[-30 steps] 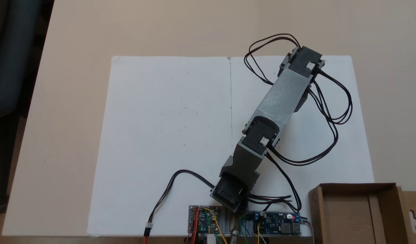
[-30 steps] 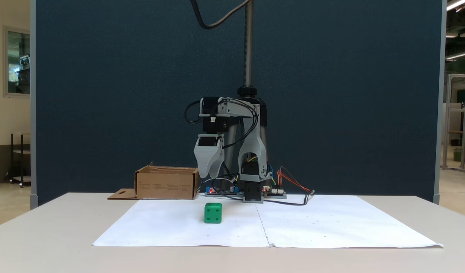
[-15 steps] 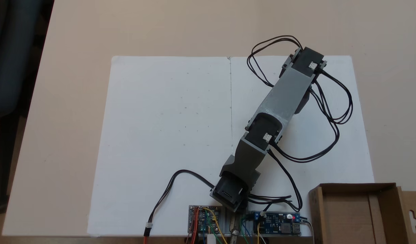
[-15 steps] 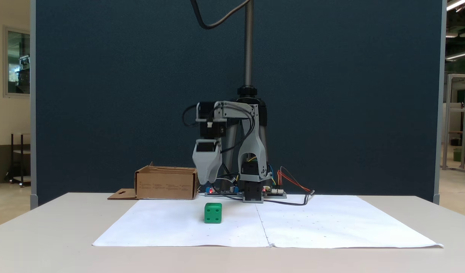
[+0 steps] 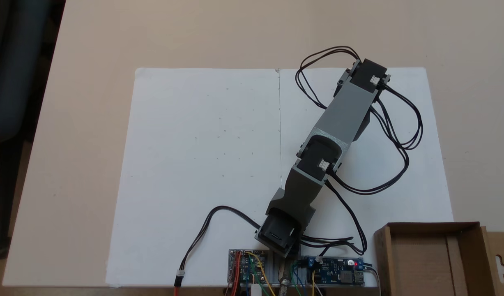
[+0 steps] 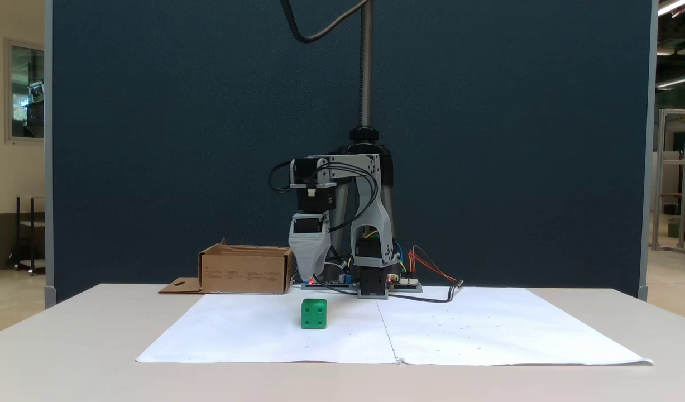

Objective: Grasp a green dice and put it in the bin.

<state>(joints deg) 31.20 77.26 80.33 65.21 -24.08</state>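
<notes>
Fixed view from above: grey arm [image 5: 343,115] stretches from base toward 1 o'clock over white paper sheet [image 5: 202,164], hiding what lies beneath. Bin [image 5: 434,261] at 4 o'clock corner. Circuit boards [image 5: 336,276] beside base.

Fixed view from front: green dice [image 6: 314,313] on paper, unheld. Gripper [image 6: 309,276] hangs above, behind it; jaw state cannot tell. Beige table [image 6: 68,346], dark blue partition [image 6: 152,139] behind.

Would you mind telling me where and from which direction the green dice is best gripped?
Grip the green dice across two opposite vertical faces, coming straight down from above. It sits flat on the white paper with open space on every side. The gripper already hangs pointing downward above it.
</notes>
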